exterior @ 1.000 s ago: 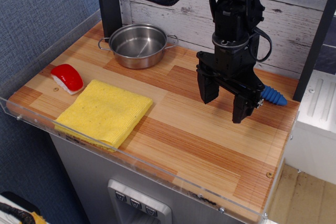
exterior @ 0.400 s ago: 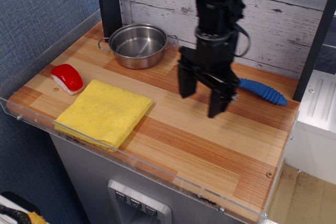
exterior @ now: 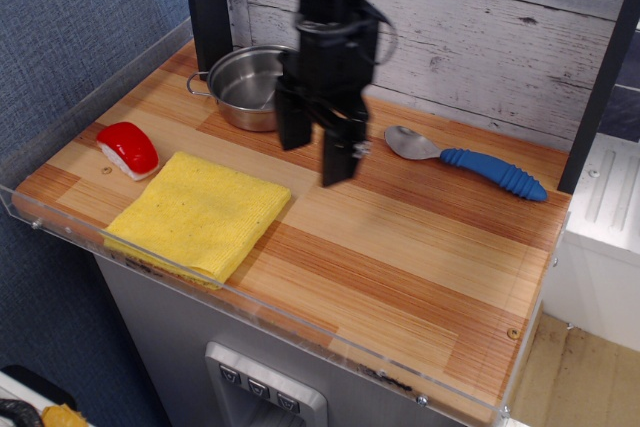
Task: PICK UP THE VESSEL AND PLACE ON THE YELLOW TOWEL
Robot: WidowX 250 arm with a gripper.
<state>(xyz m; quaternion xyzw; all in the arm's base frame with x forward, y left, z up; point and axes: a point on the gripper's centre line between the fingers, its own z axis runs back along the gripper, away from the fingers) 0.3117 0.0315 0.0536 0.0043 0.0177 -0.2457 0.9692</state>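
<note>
Since the earlier frames the arm has swung left across the table [exterior: 400, 247], uncovering the blue-handled spoon [exterior: 470, 159] at the far right. No writing or brand can be read anywhere. The arm hangs straight down from above, its fingers [exterior: 316, 142] spread apart and empty, pointing at the wood just right of the vessel [exterior: 245, 87] and hiding its right rim. The yellow towel [exterior: 200, 212] lies flat at the near left, the vessel stands far left behind it, and a red-and-white object [exterior: 127, 149] sits left of the towel
</note>
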